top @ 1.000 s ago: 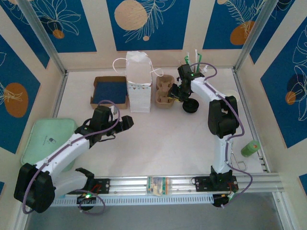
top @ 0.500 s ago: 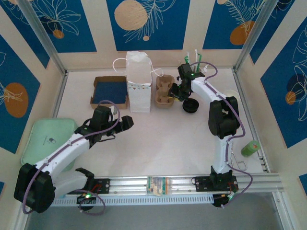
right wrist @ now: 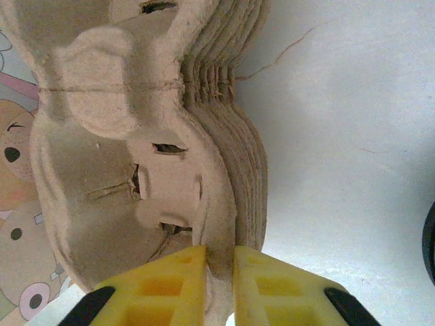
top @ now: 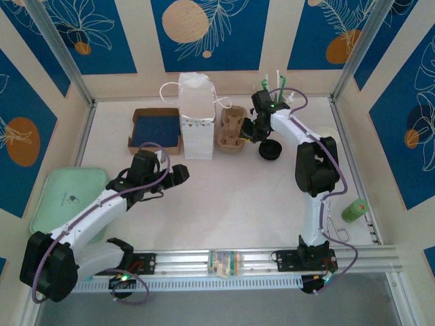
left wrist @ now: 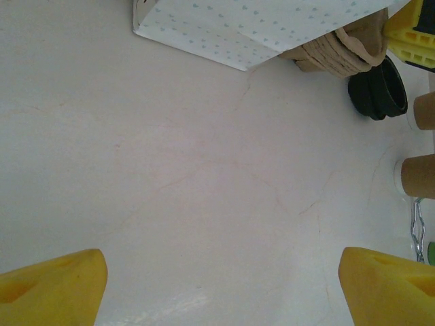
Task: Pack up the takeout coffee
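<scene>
Jaws of left gripper (top: 179, 174) gape empty over worktop's left middle, white paper bag (top: 196, 129) at far edge, pulp cup-carrier stack (top: 231, 130) just right of it, right gripper (right wrist: 219, 272), the farther one, pinched shut on top carrier's right-hand rim; takeout coffee's place: cannot tell.

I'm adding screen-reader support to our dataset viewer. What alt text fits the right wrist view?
The right gripper has its yellow jaws pinched on the rim of a stack of pulp cup carriers, which sits on the white table. A cartoon-printed surface shows at the left edge.
</scene>
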Robot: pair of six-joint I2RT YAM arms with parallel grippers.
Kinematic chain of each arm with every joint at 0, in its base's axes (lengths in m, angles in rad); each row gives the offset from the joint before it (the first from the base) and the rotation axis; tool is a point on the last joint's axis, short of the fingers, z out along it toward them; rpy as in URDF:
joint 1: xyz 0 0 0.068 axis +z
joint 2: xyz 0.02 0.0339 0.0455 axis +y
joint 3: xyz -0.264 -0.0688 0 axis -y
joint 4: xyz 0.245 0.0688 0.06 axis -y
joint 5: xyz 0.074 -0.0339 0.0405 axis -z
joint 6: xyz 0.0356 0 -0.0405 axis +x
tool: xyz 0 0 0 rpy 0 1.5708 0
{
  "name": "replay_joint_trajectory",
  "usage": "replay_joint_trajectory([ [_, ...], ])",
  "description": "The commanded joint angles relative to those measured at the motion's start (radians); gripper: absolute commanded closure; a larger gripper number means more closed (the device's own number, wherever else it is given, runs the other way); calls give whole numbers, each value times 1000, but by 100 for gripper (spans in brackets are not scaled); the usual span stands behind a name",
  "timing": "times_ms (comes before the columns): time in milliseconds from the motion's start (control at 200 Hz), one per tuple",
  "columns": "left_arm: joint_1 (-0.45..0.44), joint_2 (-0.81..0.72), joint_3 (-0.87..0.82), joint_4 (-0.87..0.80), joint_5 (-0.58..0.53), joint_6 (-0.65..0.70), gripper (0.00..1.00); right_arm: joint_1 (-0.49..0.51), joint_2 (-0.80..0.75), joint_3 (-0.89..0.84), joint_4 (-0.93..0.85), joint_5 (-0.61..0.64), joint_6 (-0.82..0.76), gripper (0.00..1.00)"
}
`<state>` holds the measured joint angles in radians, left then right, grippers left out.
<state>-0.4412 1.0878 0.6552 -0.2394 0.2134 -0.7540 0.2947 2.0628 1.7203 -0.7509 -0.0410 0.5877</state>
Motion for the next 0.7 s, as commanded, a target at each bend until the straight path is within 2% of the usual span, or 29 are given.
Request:
replay_joint_trajectory([
  [0, 16, -20, -10, 20, 21, -10, 12, -2, -42, 15, -1, -44, 10, 86],
  [325, 18, -26, -11, 16, 20, -10, 12, -29, -84, -44, 70, -136, 35, 100],
  [695, 19, -29, -9, 17, 24, -13, 12, -64, -147, -127, 161, -218, 79, 100],
])
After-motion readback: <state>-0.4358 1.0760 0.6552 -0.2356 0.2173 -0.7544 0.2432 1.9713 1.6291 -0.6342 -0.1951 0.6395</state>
